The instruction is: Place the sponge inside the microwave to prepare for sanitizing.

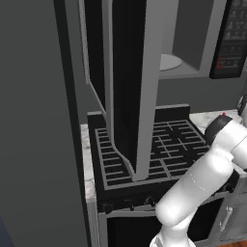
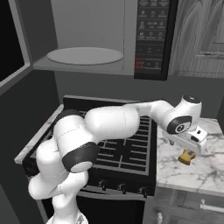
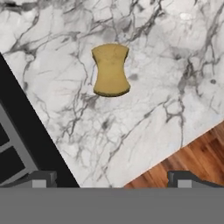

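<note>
sponge (image 3: 110,70): small yellow-tan block with a pinched waist, lying flat on the marble worktop (image 3: 175,78) just right of the black stove (image 2: 127,148), apart from the gripper (image 3: 112,179), which hangs above it with jaws spread wide and empty. likely light, soft and squashy, not fragile; the narrow waist looks the best place to pinch. microwave (image 2: 151,39) stands above the stove with door (image 1: 130,87) swung open and turntable (image 2: 85,55) bare; worktop edge lies near the sponge, open room around it.
</note>
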